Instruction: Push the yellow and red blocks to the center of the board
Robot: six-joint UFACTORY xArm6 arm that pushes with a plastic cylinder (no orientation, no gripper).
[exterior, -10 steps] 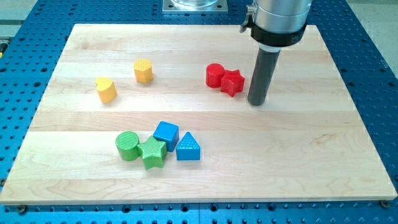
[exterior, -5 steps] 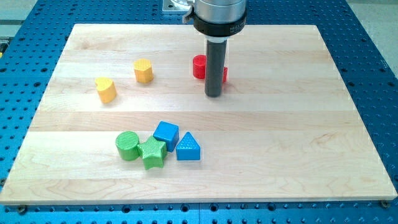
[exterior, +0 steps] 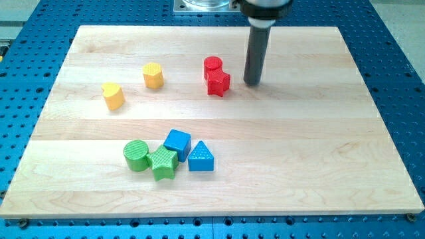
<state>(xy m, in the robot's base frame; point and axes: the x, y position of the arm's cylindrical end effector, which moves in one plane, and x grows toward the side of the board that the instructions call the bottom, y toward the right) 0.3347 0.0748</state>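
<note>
My tip [exterior: 251, 83] rests on the board just to the right of the two red blocks, a small gap away. The red star block [exterior: 218, 83] touches the red cylinder [exterior: 212, 66] above it; both lie above the board's middle. Two yellow blocks lie at the upper left: a hexagonal one [exterior: 153, 75] and a heart-like one [exterior: 113, 95] lower and further left, apart from each other.
A cluster lies below the middle-left: green cylinder [exterior: 136, 156], green star [exterior: 163, 163], blue cube [exterior: 177, 143], blue triangle [exterior: 200, 157]. The wooden board [exterior: 319, 153] sits on a blue perforated table.
The tip swept left across the red blocks, pushing both to the left, then pulled back to the right and up the board. The red star now sits below the cylinder.
</note>
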